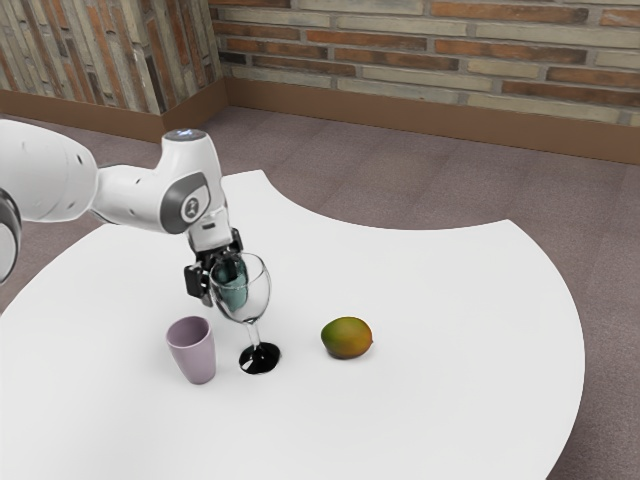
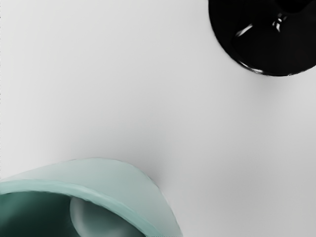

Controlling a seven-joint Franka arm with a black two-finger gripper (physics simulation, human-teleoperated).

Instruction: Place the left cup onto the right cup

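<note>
Mauve cup (image 1: 191, 349): one, upright at the front of the white surface (image 1: 450, 330), just beside the wine glass's black foot.
Teal cup (image 1: 233, 287) (image 2: 98, 182): one, raised off the surface, seen through the glass bowl, up behind the mauve cup.
Hand (image 1: 215, 272): pinching the teal cup near its rim.
Wine glass (image 1: 258, 285) (image 2: 266, 39): one, upright, between the mauve cup and the mango.
Mango (image 1: 346, 337): one, lying apart, toward the exterior view's right.
Cups counted: two, not stacked.
</note>
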